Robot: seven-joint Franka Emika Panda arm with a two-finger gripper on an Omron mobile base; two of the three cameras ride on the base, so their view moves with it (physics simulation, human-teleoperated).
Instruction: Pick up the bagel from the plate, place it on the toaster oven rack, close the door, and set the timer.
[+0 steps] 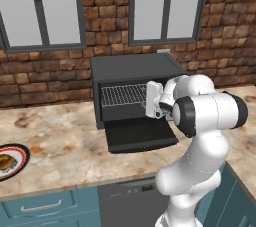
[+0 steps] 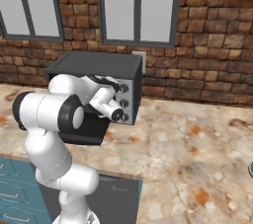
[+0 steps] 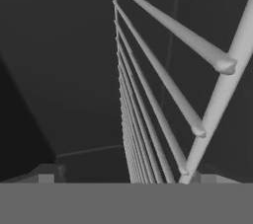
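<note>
We are seeing the golden-brown bagel (image 1: 5, 161) lying on the plate (image 1: 20, 157), far left of the toaster oven (image 1: 135, 71); our fingers (image 3: 47, 172) are standing wide open at its wire rack (image 1: 122, 94), gripping nothing.

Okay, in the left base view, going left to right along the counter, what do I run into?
plate with the bagel on it → open door of the toaster oven, with the toaster oven rack above it → robot arm

plate (image 1: 15, 163) cut off at edge
</note>
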